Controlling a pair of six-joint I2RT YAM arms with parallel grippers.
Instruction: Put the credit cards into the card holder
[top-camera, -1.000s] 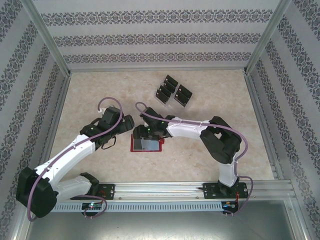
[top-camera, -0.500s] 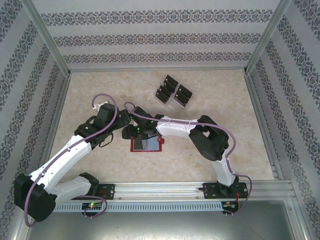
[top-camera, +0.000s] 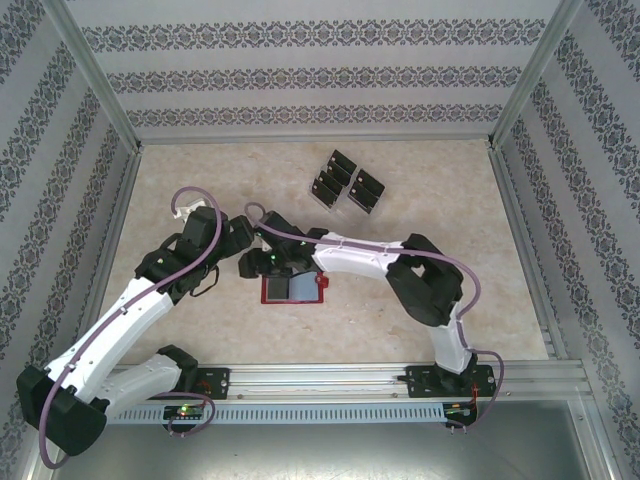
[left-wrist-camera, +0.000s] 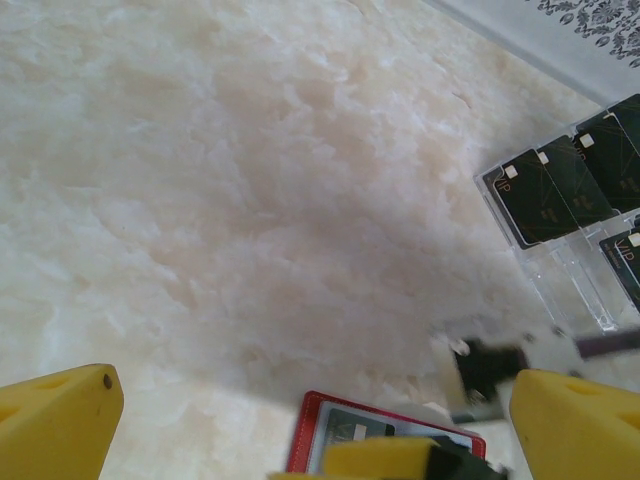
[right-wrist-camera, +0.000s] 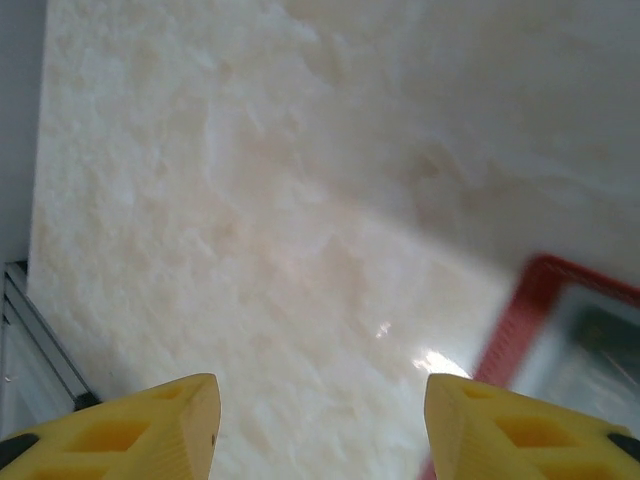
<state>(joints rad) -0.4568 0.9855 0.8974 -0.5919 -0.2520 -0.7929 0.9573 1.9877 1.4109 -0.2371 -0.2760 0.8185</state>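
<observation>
The red card holder (top-camera: 268, 290) lies open on the table, grey-blue inside up, with a dark credit card (left-wrist-camera: 352, 430) in it. More black credit cards (top-camera: 330, 176) stand in a clear plastic rack at the back. My right gripper (top-camera: 252, 264) hovers low over the table just past the holder's left edge, open and empty; in the right wrist view (right-wrist-camera: 320, 410) the red edge (right-wrist-camera: 520, 310) is at the right. My left gripper (top-camera: 238, 234) is a little behind and left of it. Its yellow fingers (left-wrist-camera: 60, 420) stand wide apart with nothing held.
The clear rack (left-wrist-camera: 575, 285) holds cards in two groups (top-camera: 366, 190) at the back centre of the marble-look table. Patterned walls and metal rails (top-camera: 510, 200) close in the table on three sides. Bare tabletop lies to the left.
My right gripper has slid left, from over the card holder to beyond its left edge. My left arm has drawn back to the left and slightly away.
</observation>
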